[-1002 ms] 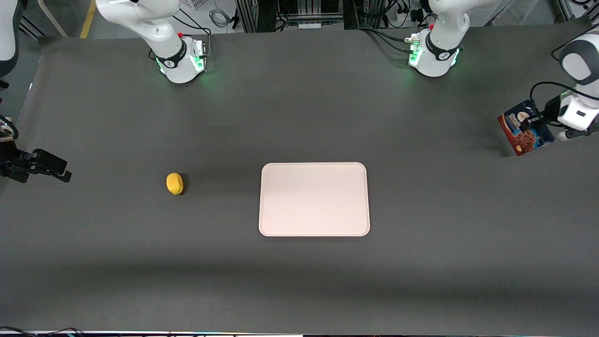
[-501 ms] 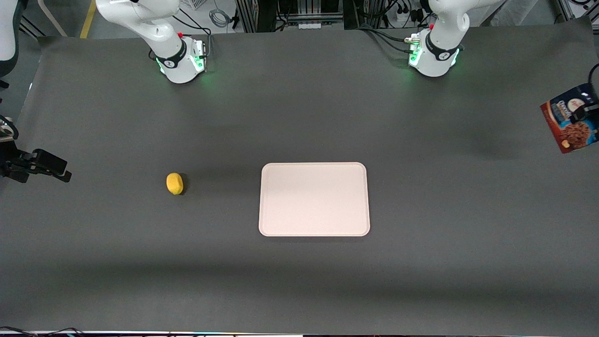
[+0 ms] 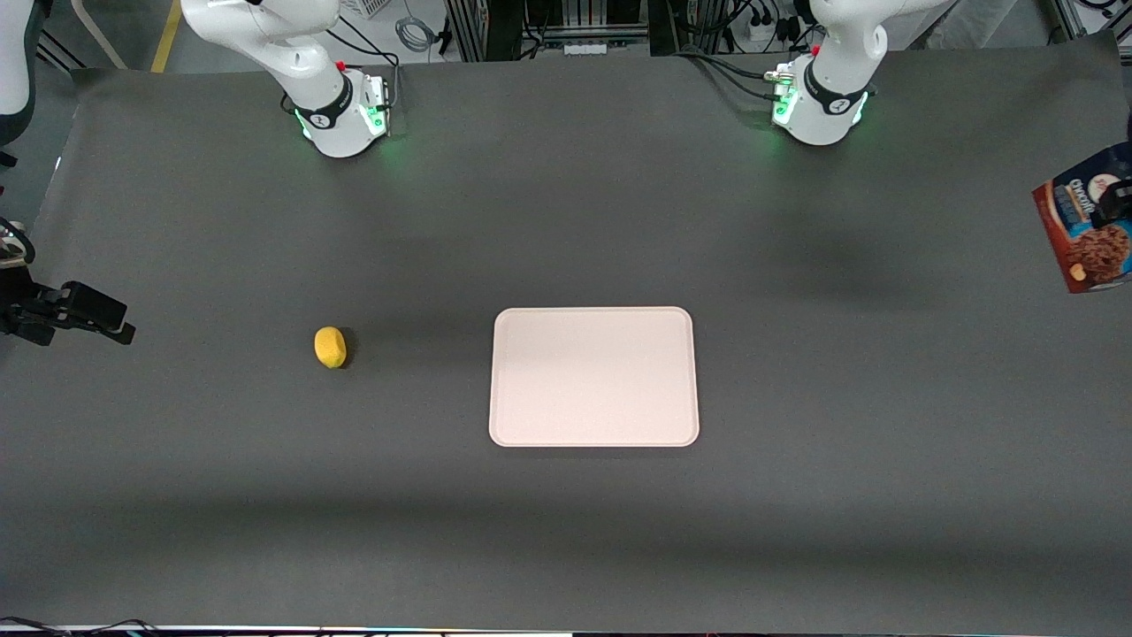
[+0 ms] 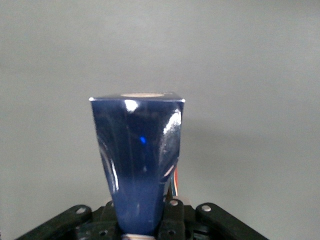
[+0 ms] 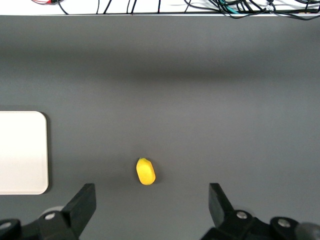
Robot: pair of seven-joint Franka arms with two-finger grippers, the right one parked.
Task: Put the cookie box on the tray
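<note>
end effector (image 4: pixel 142 227) gripping glossy blue cookie box (image 4: pixel 139 160)

Dark blue cookie box (image 3: pixel 1086 230) at the front view's right edge, red along one edge, with a brown cookie picture and a round white-red logo; glossy blue face (image 4: pixel 140 160) seen from the black gripper (image 4: pixel 142 227). Pale pinkish-beige tray (image 3: pixel 593 377) at centre. Yellow lump (image 3: pixel 330 346) left of centre on the dark grey counter (image 3: pixel 566 221).
</note>
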